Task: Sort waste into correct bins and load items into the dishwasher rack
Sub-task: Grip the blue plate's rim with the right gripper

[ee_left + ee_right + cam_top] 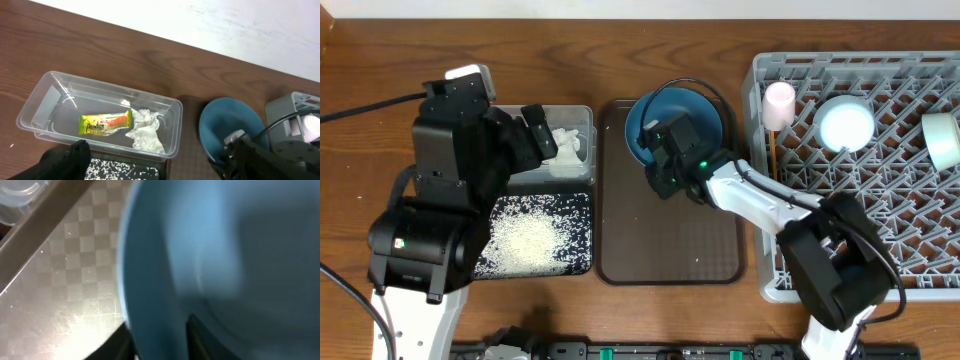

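Dark-blue bowl (pixel 225 255) fills the right wrist view, rim pinched in the closed right end effector (pixel 159 336), tilted over the brown tray (pixel 670 250). Right of it, the rack (pixel 880 250) holds the pink cup (pixel 779 103), white bowl (pixel 846 125) and green bowl (pixel 942 140). Left of it, the napkin (pixel 146 131) and wrapper (pixel 106 123) are in the clear tub (pixel 45 95), rice (pixel 525 240) in the black bin (pixel 582 235). Left end effector (pixel 535 128) is over the tub, opening can't tell. Blue bowl looks last to load.

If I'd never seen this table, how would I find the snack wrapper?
Find the brown serving tray in the middle of the table; the clear plastic tub sits just left of it. Inside lies the snack wrapper, flat, beside a crumpled white napkin: the only yellow-green, printed thing there.
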Controlling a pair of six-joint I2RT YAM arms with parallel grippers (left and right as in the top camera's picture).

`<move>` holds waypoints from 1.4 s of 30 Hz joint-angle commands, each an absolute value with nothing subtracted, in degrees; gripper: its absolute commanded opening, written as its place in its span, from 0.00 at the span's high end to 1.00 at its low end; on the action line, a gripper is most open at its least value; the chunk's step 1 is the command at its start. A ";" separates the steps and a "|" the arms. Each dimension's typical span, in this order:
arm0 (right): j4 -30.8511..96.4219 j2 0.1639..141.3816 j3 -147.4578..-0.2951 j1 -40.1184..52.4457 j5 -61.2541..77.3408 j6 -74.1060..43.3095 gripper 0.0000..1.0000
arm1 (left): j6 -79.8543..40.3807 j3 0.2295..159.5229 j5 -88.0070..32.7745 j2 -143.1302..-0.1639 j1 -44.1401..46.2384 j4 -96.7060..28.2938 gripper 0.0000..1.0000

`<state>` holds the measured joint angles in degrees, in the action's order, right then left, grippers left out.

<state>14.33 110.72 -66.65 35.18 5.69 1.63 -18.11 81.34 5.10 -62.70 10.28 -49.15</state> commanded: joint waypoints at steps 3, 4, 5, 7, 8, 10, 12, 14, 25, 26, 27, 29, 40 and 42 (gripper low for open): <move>15.31 111.28 -66.57 35.97 4.51 2.44 0.80 | -17.41 82.35 5.85 -62.92 10.04 -49.30 0.06; 15.51 111.28 -66.59 35.97 4.51 2.44 0.80 | -17.39 82.37 5.85 -62.92 10.04 -49.30 0.06; 15.68 111.28 -66.59 35.97 4.49 2.44 0.80 | -17.41 82.35 5.85 -62.92 10.04 -49.30 0.06; 15.88 111.28 -66.59 35.97 4.51 2.42 0.79 | -17.39 82.37 5.85 -62.92 10.04 -49.30 0.06; 15.90 111.28 -66.59 35.97 4.51 2.42 0.79 | -17.39 82.37 5.85 -62.92 10.04 -49.30 0.06; 16.10 111.26 -66.59 36.03 4.54 2.39 0.84 | -17.41 82.37 5.85 -62.92 10.04 -49.30 0.06; 16.12 111.22 -66.59 36.03 4.56 2.33 0.96 | -17.39 82.35 5.85 -62.92 10.04 -49.30 0.06; 16.12 111.07 -66.59 36.05 4.71 2.20 0.99 | -17.39 82.37 5.85 -62.92 10.04 -49.30 0.06; 20.40 107.48 -66.61 36.07 5.43 0.71 0.99 | -17.39 82.37 5.85 -62.92 10.04 -49.30 0.06; 21.15 107.26 -66.61 36.07 5.43 0.71 0.99 | -17.39 82.35 5.85 -62.92 10.04 -49.30 0.06; 22.17 106.98 -66.61 36.07 5.41 0.73 0.99 | -17.41 82.37 5.85 -62.92 10.04 -49.30 0.06; 23.77 106.67 -66.61 36.07 5.43 0.73 0.99 | -17.41 82.37 5.85 -62.92 10.04 -49.30 0.06; 33.89 98.67 -66.61 36.01 9.41 0.69 0.99 | -17.39 82.37 5.85 -62.92 10.04 -49.30 0.06; 35.44 95.42 -66.61 36.01 12.38 0.49 0.99 | -17.39 82.37 5.85 -62.92 10.04 -49.30 0.06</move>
<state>33.80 100.18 -67.09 36.07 7.68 2.96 -18.09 81.34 5.10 -62.70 10.28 -49.17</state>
